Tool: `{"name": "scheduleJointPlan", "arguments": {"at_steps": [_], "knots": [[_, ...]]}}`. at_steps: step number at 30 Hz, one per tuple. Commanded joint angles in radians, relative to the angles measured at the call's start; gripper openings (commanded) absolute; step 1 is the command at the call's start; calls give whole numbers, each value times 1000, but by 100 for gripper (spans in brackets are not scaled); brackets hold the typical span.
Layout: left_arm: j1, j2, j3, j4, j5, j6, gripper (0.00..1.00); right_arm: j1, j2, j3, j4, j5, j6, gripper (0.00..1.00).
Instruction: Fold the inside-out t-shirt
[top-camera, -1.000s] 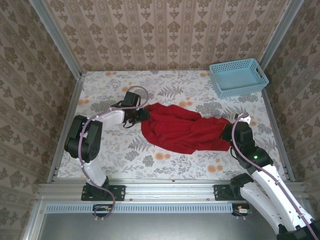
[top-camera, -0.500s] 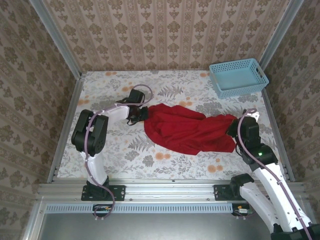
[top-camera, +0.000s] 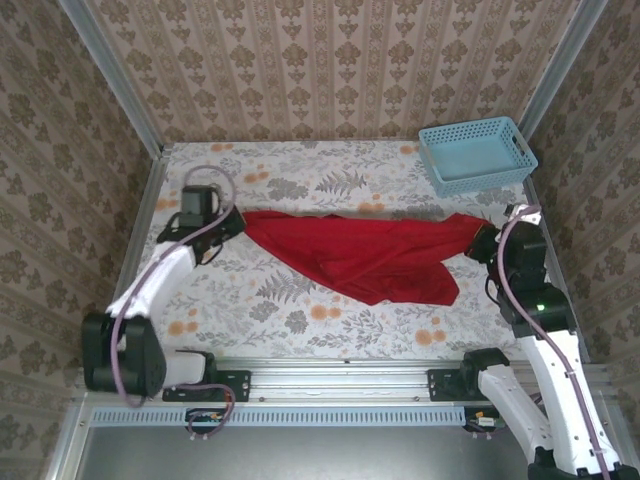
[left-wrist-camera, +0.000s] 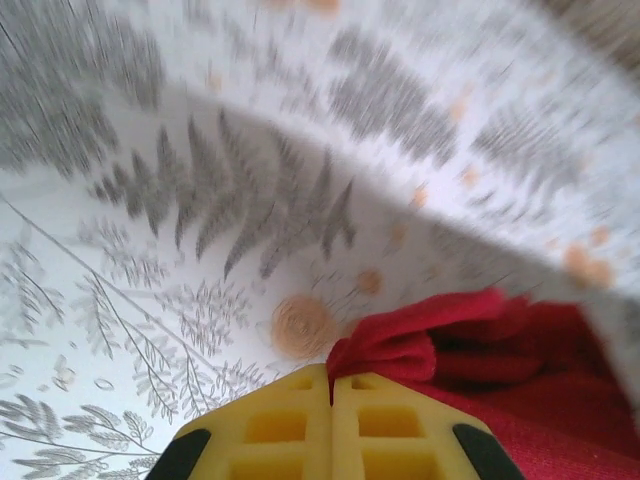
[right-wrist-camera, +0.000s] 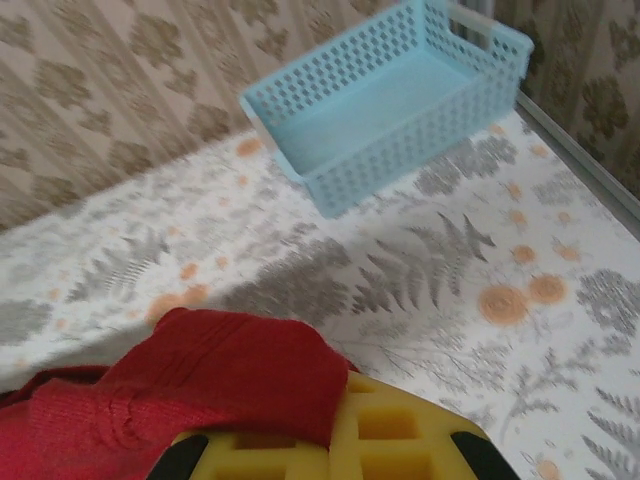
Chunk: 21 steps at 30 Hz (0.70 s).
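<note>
The red inside-out t-shirt (top-camera: 365, 255) is stretched in a long band across the flowered table, with a loose flap hanging toward the near side. My left gripper (top-camera: 234, 222) is shut on its left end, and a bunch of red cloth (left-wrist-camera: 420, 345) pokes out from between the yellow fingers (left-wrist-camera: 285, 425). My right gripper (top-camera: 485, 236) is shut on the right end, where the cloth (right-wrist-camera: 220, 385) drapes over the yellow fingers (right-wrist-camera: 400, 435).
A light-blue plastic basket (top-camera: 475, 153) stands at the back right corner, just beyond the right gripper; its open side (right-wrist-camera: 385, 105) faces the right wrist camera. Papered walls and metal rails (top-camera: 140, 240) close in the table on the left, back and right.
The left gripper shut on the shirt's left end and pulled it left. The right gripper carried its end right and back. The bunched shirt is now drawn out long between them.
</note>
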Motion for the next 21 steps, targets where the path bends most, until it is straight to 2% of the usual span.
{"name": "scheduleJointPlan", "arguments": {"at_steps": [1,3,5,8,10,13,15,18,21], "knots": [[22,-183,45,-24,61,61,0,-11,-33,103,13,-39,-42,0],[24,-247,52,-10,90,67,0,-11,-39,115,23,-82,-32,0],[22,-224,59,14,153,77,1,-11,-30,96,40,-136,-15,0],[16,-50,97,-30,176,79,1,-11,3,24,70,-186,32,0],[12,132,140,-84,173,93,3,-11,34,-29,101,-201,55,0],[5,346,201,-157,77,98,17,-11,70,-54,113,-217,67,0],[-9,416,237,-221,-34,104,25,-10,83,-45,123,-254,64,0],[-54,379,217,-244,-182,96,43,-6,106,-22,146,-330,65,0],[-164,267,181,-272,-338,71,55,17,144,2,158,-366,61,0]]}}
